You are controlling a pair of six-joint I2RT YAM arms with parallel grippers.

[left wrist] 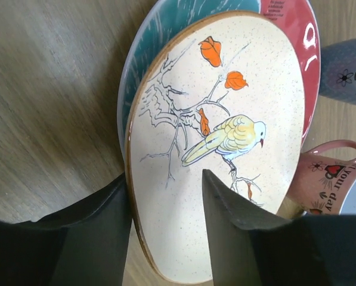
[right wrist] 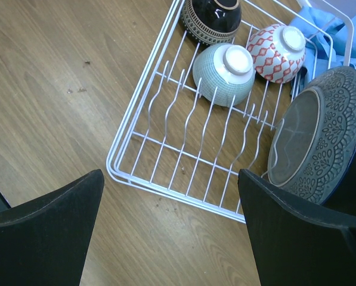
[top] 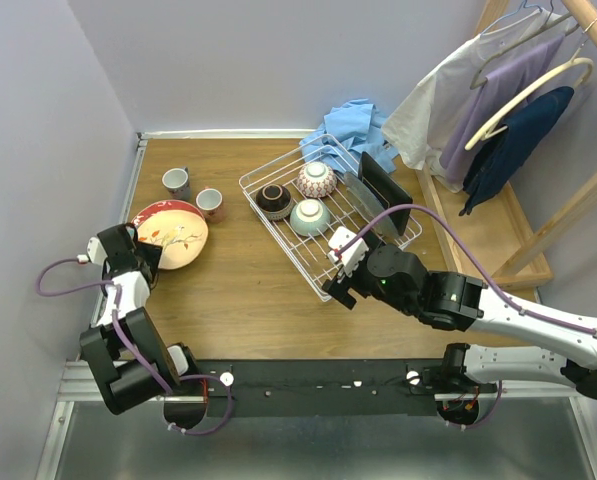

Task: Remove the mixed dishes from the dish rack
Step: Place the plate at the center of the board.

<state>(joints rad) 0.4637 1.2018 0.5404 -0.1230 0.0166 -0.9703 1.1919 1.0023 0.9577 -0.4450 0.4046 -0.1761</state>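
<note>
On the worktop (top: 238,300) left of the dish rack (top: 288,243), a cream bird plate (left wrist: 225,107) was stacked on another, its rim straddled by the half-open left gripper (left wrist: 166,176). The right gripper (right wrist: 170,179) was held wide open above the rack's near corner.

The white wire rack (top: 278,235) sits mid-right on the worktop (top: 238,300). Three bowls lie upside down in it: black (top: 274,198), red-patterned (top: 316,180) and pale green (top: 309,217). A grey embossed plate (right wrist: 318,137) and a black square plate (top: 386,190) stand on edge. At left, a cream bird plate (left wrist: 219,137) tops a teal (left wrist: 166,24) and red (left wrist: 300,36) plate, near a grey cup (top: 177,182) and a pink cup (top: 210,204).
</note>
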